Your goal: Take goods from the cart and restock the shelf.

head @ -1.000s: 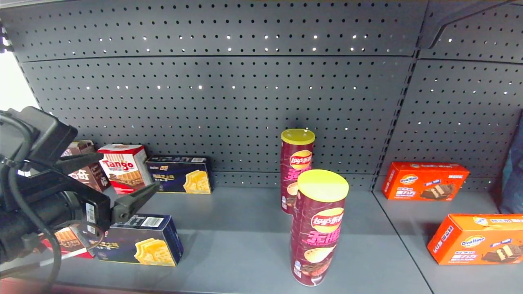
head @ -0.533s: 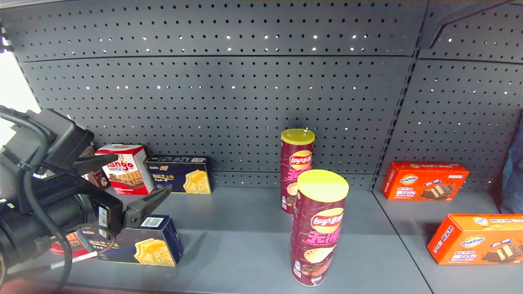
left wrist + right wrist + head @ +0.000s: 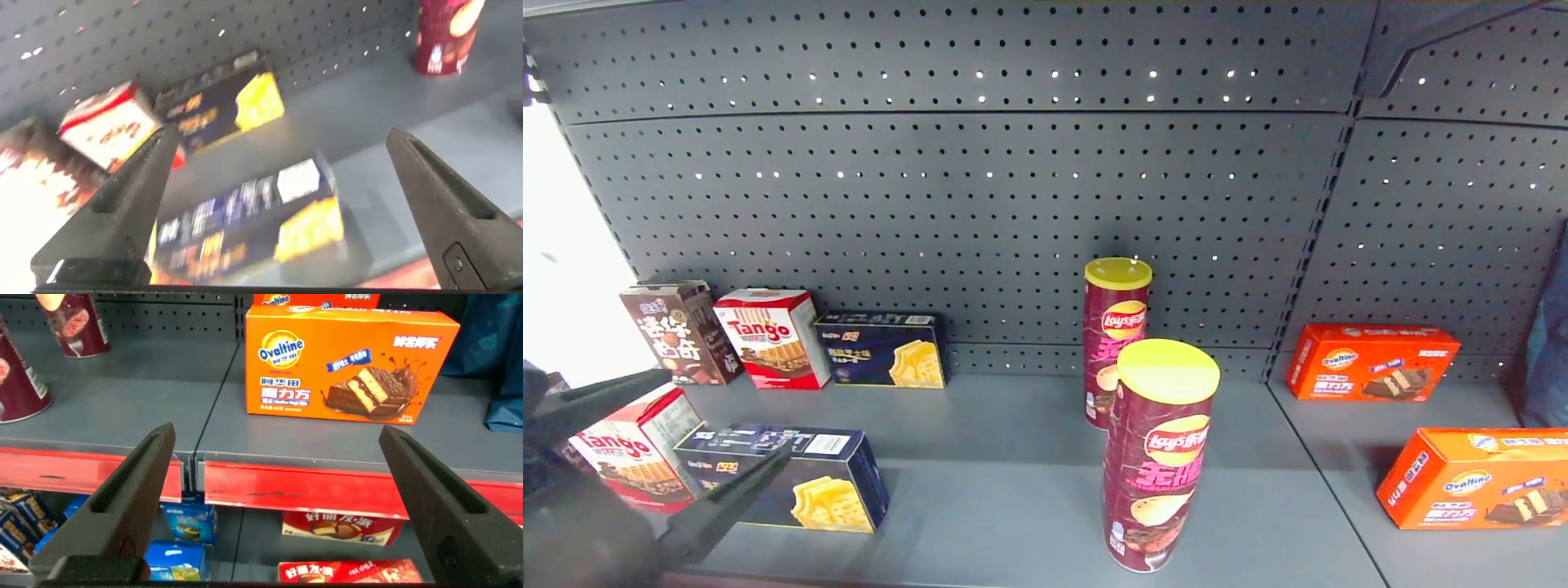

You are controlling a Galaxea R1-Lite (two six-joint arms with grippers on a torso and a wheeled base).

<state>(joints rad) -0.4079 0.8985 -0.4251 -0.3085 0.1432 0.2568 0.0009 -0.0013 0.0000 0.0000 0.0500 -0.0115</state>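
My left gripper (image 3: 727, 412) hangs open at the shelf's front left, just in front of and above a dark blue cracker box (image 3: 792, 478) lying near the edge. Nothing is between its fingers. From the left wrist, the same blue box (image 3: 253, 216) lies under the open left gripper (image 3: 282, 135), with a second blue box (image 3: 221, 102) and a red-and-white wafer box (image 3: 114, 131) behind it. My right gripper (image 3: 278, 431) is open and empty in front of the shelf's red front strip (image 3: 302, 490), facing an orange chocolate-cake box (image 3: 351, 363).
Two maroon chip cans with yellow lids (image 3: 1160, 457) (image 3: 1116, 339) stand mid-shelf. A brown box (image 3: 678, 331), a wafer box (image 3: 772, 336) and a blue box (image 3: 882, 349) line the back left; another wafer box (image 3: 633, 445) lies front left. Orange boxes (image 3: 1372, 361) (image 3: 1478, 478) lie right. Lower shelf holds more goods (image 3: 343, 527).
My left arm has drawn back down and to the left, off the shelf, still open. The brown box and the front wafer box it hid are now in sight.
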